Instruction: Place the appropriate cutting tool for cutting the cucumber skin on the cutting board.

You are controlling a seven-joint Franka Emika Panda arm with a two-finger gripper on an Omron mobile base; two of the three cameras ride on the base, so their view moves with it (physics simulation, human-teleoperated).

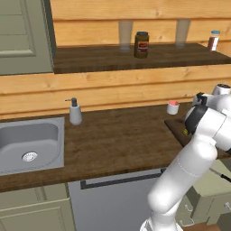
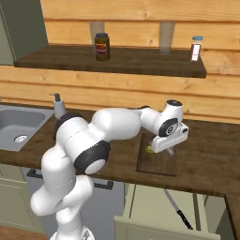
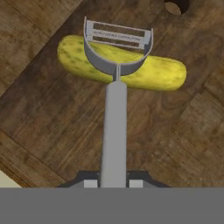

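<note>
The end effector is clamped tight on the grey handle of a Y-shaped peeler, holding it out over the cutting board. In the hand view the peeler's blade head sits in front of the cucumber, which lies across the board near its hanging hole; whether the blade touches the cucumber or hovers above it cannot be told from this angle.

In the right base view the end effector hangs low over the dark board, which rests on the wooden bench to the right of the sink (a drawer stands open below the bench edge).

By my reading the task is most of the way through: the right tool is chosen, picked up and carried to the board. What is left is to lower the peeler onto a bare part of the board, open the fingers and draw the arm away. The peeler is not yet resting on the board, as far as the pictures show.
</note>
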